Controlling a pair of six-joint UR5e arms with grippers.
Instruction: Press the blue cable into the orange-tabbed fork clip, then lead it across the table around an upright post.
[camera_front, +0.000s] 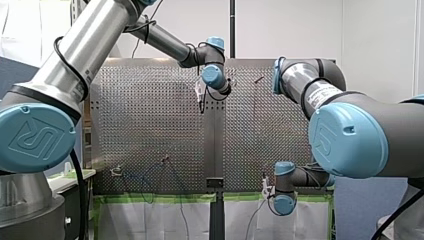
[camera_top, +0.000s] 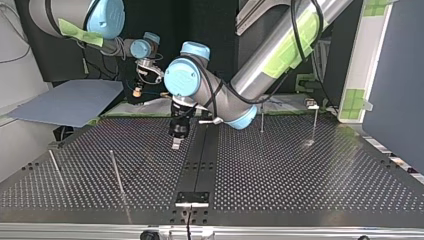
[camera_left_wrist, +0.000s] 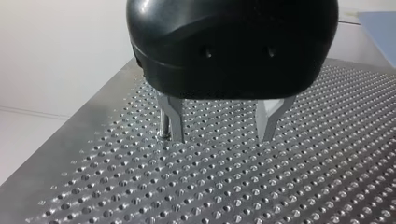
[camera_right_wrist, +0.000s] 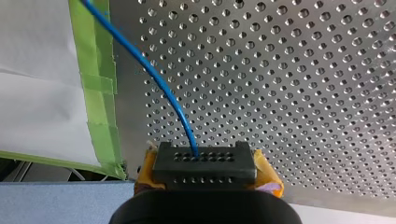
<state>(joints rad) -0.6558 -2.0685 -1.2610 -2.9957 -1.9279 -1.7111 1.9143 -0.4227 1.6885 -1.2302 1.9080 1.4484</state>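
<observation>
Nearest the lens, black right gripper (camera_right_wrist: 204, 163) with yellow pads (camera_right_wrist: 267, 173): pressed together on thin blue cable (camera_right_wrist: 154, 79), poised at the arms-side edge of the perforated metal tabletop (camera_right_wrist: 303, 93). From the pads outward, arcs over the holes and leads away alongside the strip of green tape (camera_right_wrist: 100, 84) lining that edge, with a white sheet (camera_right_wrist: 37, 93) past the tape.

Farther out, black left gripper (camera_left_wrist: 219, 137) with bare metal fingers (camera_left_wrist: 175, 121): spread apart, gripping nothing, tips well above the tabletop, close by the dark centre strip (camera_top: 200, 160). Near one finger and outside the gap, thin upright metal post (camera_left_wrist: 163, 126), foot set in a hole.

Across the top view, slim posts standing well apart: one slim post (camera_top: 117, 172) towards the tabletop's corner at that view's left, with a shorter-looking neighbour (camera_top: 55, 165) nearer the side edge, and a far post (camera_top: 261, 119) by the arms-side edge at that view's right.
</observation>
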